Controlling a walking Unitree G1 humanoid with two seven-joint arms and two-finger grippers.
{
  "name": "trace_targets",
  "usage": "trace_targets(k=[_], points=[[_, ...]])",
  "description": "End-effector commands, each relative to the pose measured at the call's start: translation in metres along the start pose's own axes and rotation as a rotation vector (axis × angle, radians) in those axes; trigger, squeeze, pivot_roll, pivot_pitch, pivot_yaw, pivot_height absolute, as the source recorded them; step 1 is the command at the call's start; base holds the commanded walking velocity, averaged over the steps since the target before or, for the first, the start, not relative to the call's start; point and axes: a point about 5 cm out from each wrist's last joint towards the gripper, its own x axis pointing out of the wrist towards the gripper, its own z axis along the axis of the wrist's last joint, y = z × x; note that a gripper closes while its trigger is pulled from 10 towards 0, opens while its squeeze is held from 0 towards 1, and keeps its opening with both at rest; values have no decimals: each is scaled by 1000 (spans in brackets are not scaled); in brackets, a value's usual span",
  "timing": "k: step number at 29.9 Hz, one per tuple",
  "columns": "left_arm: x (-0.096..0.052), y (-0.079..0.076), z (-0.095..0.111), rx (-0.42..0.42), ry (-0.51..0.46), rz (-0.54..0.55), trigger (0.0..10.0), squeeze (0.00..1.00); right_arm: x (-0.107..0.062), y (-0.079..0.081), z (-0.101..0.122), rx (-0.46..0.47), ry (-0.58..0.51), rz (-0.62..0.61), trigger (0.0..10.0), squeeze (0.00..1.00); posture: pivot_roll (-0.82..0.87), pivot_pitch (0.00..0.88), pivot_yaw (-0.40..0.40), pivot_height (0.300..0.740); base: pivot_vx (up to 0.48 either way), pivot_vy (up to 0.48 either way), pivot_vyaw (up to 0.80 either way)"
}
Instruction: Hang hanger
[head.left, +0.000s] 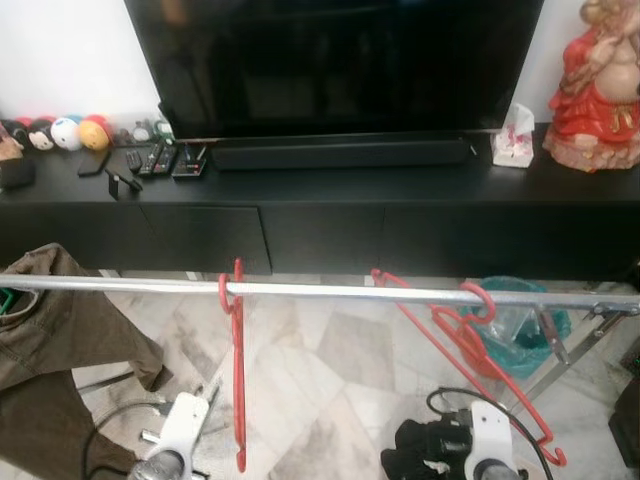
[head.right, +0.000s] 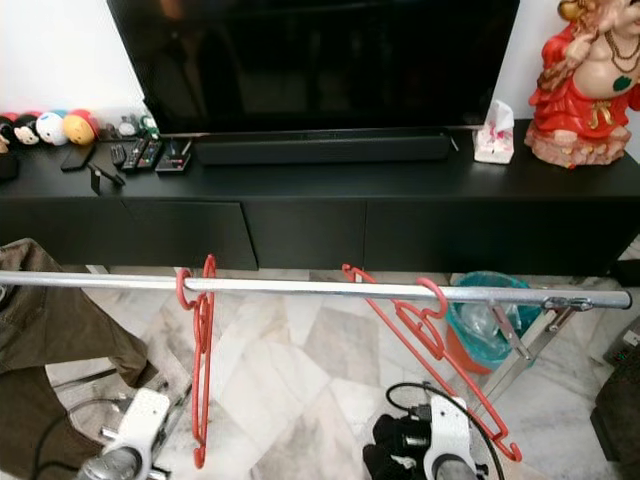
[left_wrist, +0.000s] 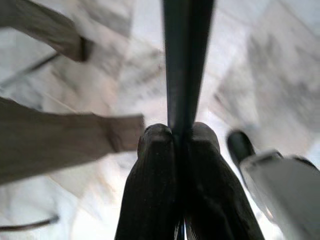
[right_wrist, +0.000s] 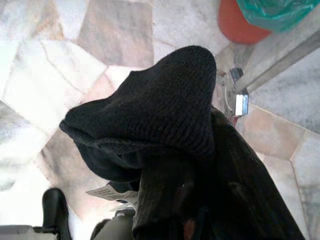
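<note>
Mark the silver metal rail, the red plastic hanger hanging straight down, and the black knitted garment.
silver metal rail (head.left: 340, 291), left eye view, bare mid-span.
red plastic hanger (head.left: 239, 380), left eye view, its vertical side.
black knitted garment (right_wrist: 170, 100), right wrist view, upper fold.

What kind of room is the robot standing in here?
Most likely a home living room. A large television stands on a long black cabinet, a metal clothes rail holds two red hangers, and the floor is marble tile.

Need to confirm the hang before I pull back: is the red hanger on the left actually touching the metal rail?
Touching. In the left eye view the left red hanger has its hook curled over the metal rail, resting on it and hanging straight down.
</note>
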Motion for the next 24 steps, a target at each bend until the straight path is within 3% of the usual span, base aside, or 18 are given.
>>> trace_targets(k=[1, 4, 24], points=[[0, -1, -3, 23, 10, -9, 10000, 0, 0, 1, -2, 0, 10, 5, 10000, 0, -34, 0, 55, 740, 0, 0, 0], [1, -6, 2, 22, -7, -19, 10000, 0, -1, 0, -5, 2, 16, 0, 10000, 0, -31, 0, 53, 740, 0, 0, 0], [-1, -5, -10, -5, 28, 6, 10000, 0, -3, 3, -11, 9, 29, 2, 10000, 0, -35, 0, 54, 740, 0, 0, 0]])
